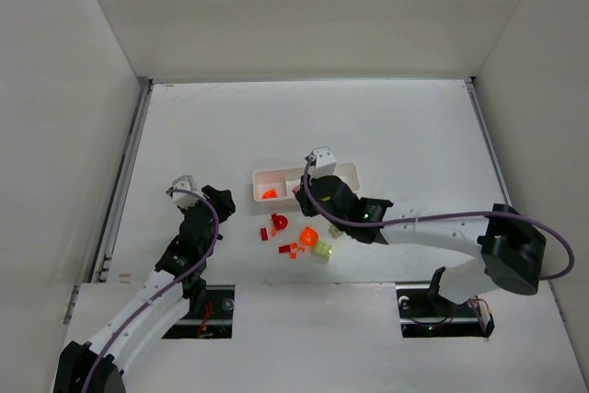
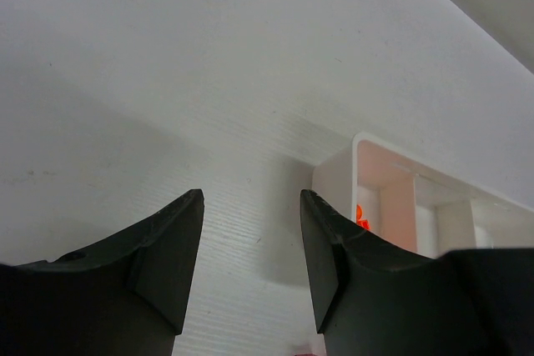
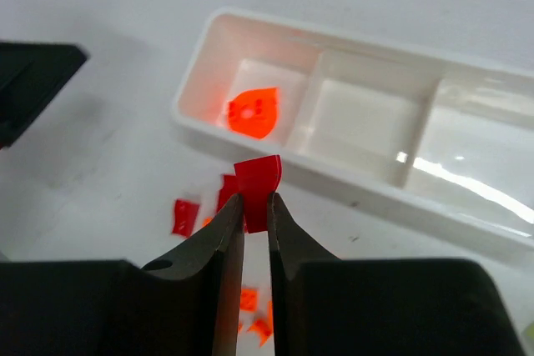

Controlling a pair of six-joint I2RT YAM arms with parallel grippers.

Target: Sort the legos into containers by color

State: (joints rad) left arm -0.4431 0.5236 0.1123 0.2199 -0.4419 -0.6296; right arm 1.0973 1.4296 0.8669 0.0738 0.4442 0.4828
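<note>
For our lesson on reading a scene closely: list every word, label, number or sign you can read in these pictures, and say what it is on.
None can be read.
The white tray, the red piece pinched in the right end effector, the loose pieces and the table show no print.
Any marks on the arm bases are too small to read.

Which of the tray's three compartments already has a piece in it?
The end compartment nearest the left gripper: it holds one orange piece; the other two look empty.
</note>
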